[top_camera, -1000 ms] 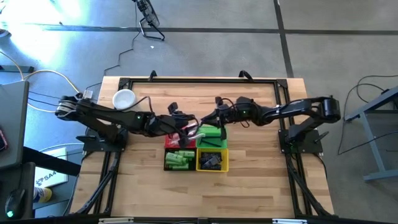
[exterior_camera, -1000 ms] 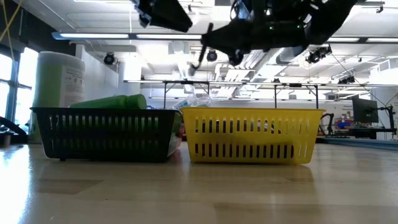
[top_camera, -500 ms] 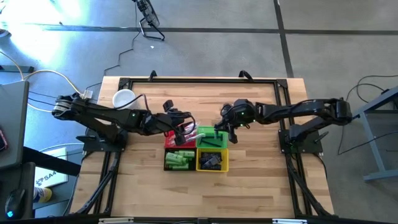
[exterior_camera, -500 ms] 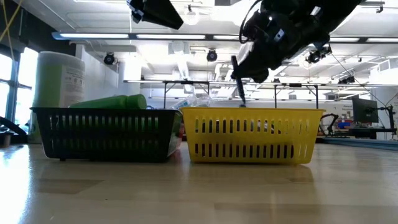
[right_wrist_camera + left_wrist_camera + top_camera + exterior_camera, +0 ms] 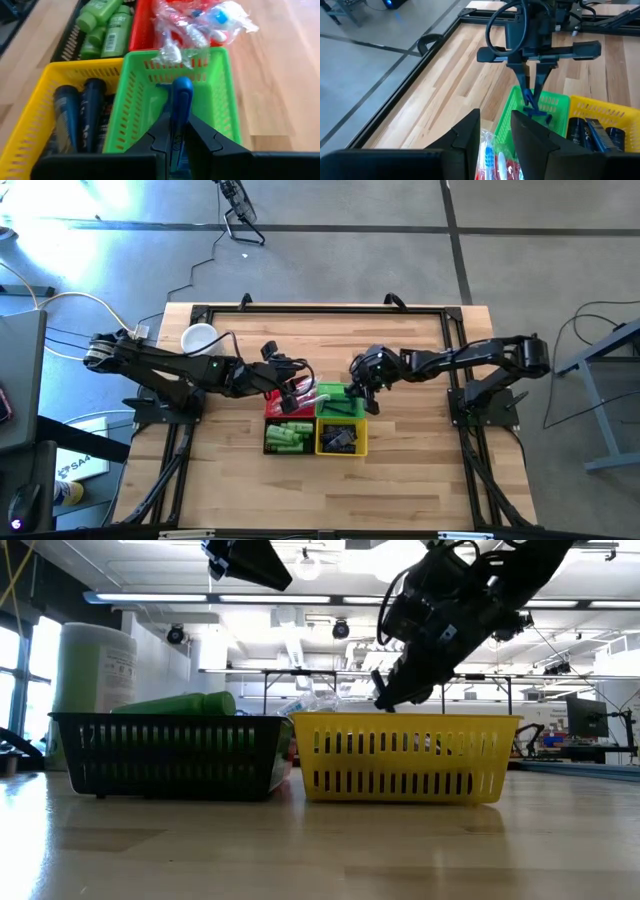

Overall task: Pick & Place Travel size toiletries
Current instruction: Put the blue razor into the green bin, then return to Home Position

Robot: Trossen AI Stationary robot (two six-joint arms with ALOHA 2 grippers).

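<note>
Overhead, right hand (image 5: 360, 392) clamped on blue razor (image 5: 180, 107) above green basket (image 5: 220, 107), beside wrapped toothbrushes (image 5: 200, 22).

So my right pincer (image 5: 176, 131) has a slim blue razor-looking stick (image 5: 180, 112) clamped between its fingers, handle end in the grip and the wider head poking out past the tips, right over the green basket (image 5: 220, 102). Just beyond the pincer, the clear-wrapped toothbrushes (image 5: 200, 27) sit heaped in the red basket (image 5: 140, 30), plastic crinkled, red and blue bits showing through. Off to one side of the pincer, two dark blue tubes (image 5: 75, 117) lie side by side in the yellow basket (image 5: 30, 120). Farther out past those, the bright green mini bottles (image 5: 105, 25) are piled in the black basket (image 5: 67, 42).
</note>
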